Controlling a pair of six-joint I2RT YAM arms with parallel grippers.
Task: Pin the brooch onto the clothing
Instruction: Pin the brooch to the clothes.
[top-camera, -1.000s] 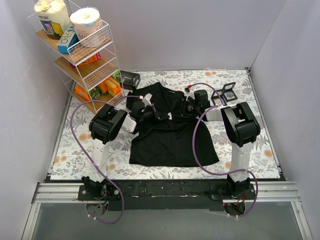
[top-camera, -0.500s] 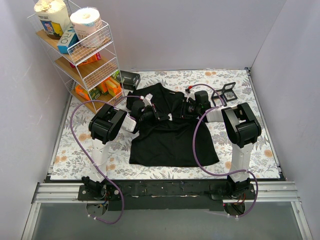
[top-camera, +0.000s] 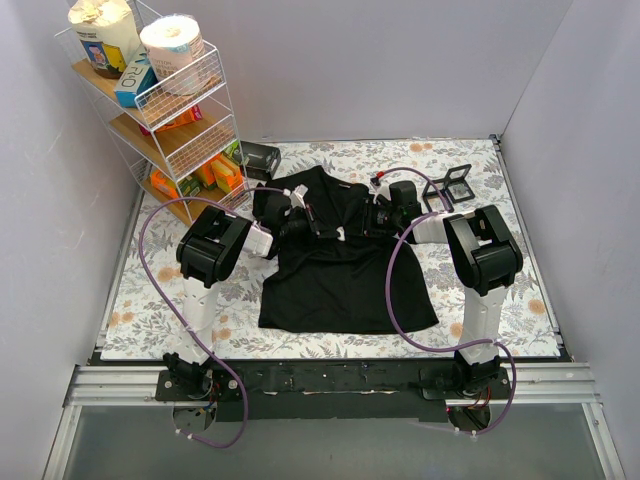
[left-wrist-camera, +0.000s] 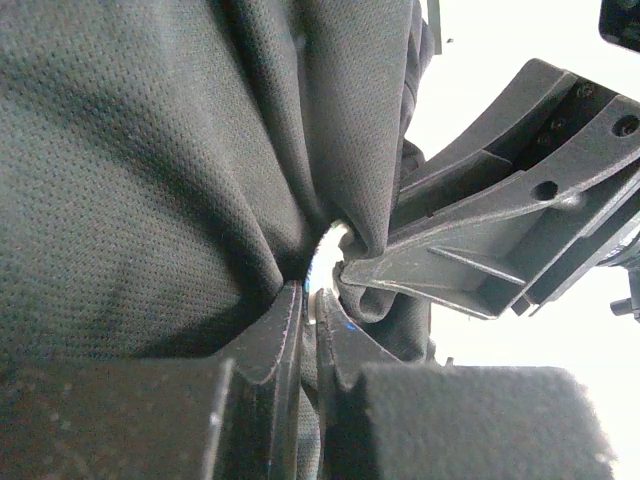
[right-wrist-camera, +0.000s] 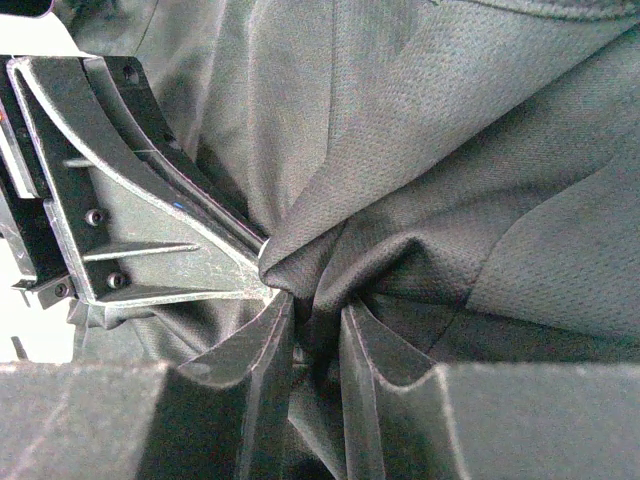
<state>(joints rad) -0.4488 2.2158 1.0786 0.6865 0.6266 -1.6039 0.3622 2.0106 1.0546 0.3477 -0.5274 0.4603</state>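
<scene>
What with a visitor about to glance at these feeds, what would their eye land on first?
The black T-shirt spread mid-table on the floral cloth, with the left arm and right arm meeting over its chest. Close up, the right fingers pinch a bunched fold of it, and the left fingers are shut right beside them, a small pale gleam just above their tips. At far left stands a wire shelf holding paper rolls and boxes.

Soft, even overhead light; clothing (left-wrist-camera: 130, 170) weave sharp above left gripper (left-wrist-camera: 312, 305); white overexposure to its upper right.
</scene>
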